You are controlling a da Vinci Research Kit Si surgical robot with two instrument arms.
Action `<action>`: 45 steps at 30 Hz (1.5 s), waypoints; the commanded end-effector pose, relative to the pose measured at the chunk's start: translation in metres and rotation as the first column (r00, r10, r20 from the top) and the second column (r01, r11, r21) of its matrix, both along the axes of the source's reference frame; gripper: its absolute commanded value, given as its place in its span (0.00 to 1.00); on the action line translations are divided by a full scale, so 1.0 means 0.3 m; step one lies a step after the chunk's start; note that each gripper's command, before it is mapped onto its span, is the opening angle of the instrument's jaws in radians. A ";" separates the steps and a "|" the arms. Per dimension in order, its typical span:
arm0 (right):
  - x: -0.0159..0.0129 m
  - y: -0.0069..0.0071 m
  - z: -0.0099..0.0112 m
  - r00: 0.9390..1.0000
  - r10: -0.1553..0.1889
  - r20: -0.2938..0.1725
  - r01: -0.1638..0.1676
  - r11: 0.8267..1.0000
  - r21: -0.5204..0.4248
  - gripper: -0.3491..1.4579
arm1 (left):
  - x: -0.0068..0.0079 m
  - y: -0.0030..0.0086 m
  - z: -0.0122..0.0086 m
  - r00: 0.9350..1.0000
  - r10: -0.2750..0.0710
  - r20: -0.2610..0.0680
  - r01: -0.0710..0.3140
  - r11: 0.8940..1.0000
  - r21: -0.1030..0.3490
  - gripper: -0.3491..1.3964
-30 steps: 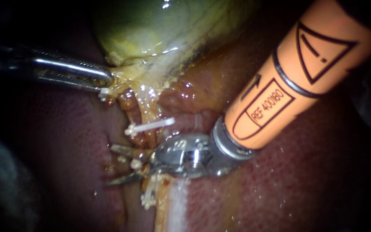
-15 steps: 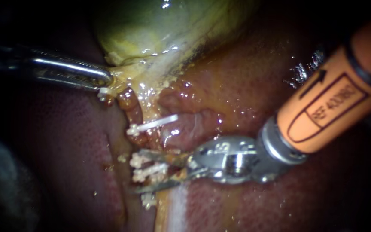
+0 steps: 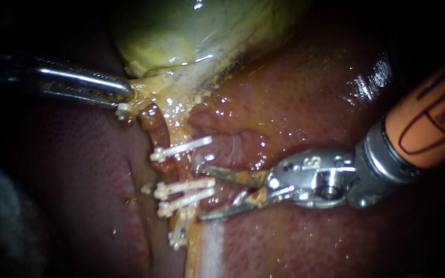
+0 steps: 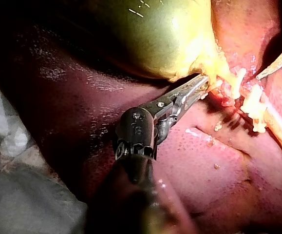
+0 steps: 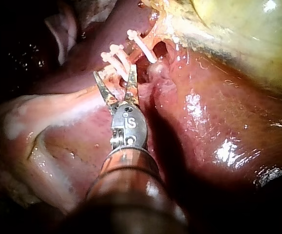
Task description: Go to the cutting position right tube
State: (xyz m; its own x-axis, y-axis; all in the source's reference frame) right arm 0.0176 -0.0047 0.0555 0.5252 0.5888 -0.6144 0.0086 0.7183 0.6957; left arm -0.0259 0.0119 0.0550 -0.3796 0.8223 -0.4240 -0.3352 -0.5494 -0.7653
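Note:
My left instrument (image 3: pixel 127 96) comes in from the left, its jaws shut on the yellow tissue at the neck of the gallbladder (image 3: pixel 191 36); the left wrist view shows the same hold (image 4: pixel 202 86). A reddish tube (image 3: pixel 182 166) runs down from the neck and carries several white clips: one upper clip (image 3: pixel 181 148), a pair of clips (image 3: pixel 185 191) lower down, and another clip (image 3: pixel 177 236) below them. My right instrument (image 3: pixel 203 191), with an orange shaft, has its blades open just right of the clip pair and touches no tube. In the right wrist view its blades (image 5: pixel 115 78) gape just short of the clips (image 5: pixel 115 58).
The dark red liver (image 3: pixel 336 226) lies under and around everything, wet and shiny. A pale whitish strip (image 3: pixel 212 247) runs down below the clips. Grey cloth (image 4: pixel 14 195) lies beside the liver in the left wrist view.
My right instrument has drawn back to the right with its blades still open, away from the tube it straddled, uncovering the pair of clips. My left instrument has not moved.

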 end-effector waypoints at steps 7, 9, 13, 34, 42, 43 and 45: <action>-0.0008 0.0019 0.0050 1.000 0.007 0.006 -0.007 1.000 -0.002 0.99 | 0.0001 0.0000 -0.0001 1.000 -0.001 0.000 0.001 1.000 0.000 0.00; -0.0005 0.0018 0.0069 1.000 0.010 0.008 -0.010 1.000 0.001 0.99 | 0.0001 0.0000 -0.0001 1.000 -0.001 0.000 0.001 1.000 0.000 0.00; 0.0004 0.0017 0.0107 1.000 0.013 0.011 -0.013 1.000 0.001 0.99 | 0.0001 -0.0001 -0.0001 1.000 -0.001 0.000 0.001 1.000 0.000 0.00; 0.0147 0.0015 0.0171 0.997 -0.003 -0.081 0.011 0.996 0.088 0.98 | 0.0000 -0.0003 -0.0005 1.000 -0.002 -0.001 0.002 1.000 0.000 0.00; 0.0237 0.0011 0.0187 0.994 0.009 -0.107 0.004 0.994 0.113 0.98 | -0.0003 -0.0005 -0.0008 1.000 -0.002 -0.001 0.002 1.000 0.000 0.00; 0.0248 0.0013 0.0189 0.994 0.011 -0.113 0.002 0.993 0.114 0.98 | -0.0003 -0.0005 -0.0008 1.000 -0.002 -0.001 0.002 1.000 0.000 0.00; 0.0275 0.0018 0.0194 0.992 0.017 -0.125 -0.001 0.992 0.126 0.98 | -0.0003 -0.0005 -0.0008 1.000 -0.002 -0.001 0.002 1.000 0.000 0.00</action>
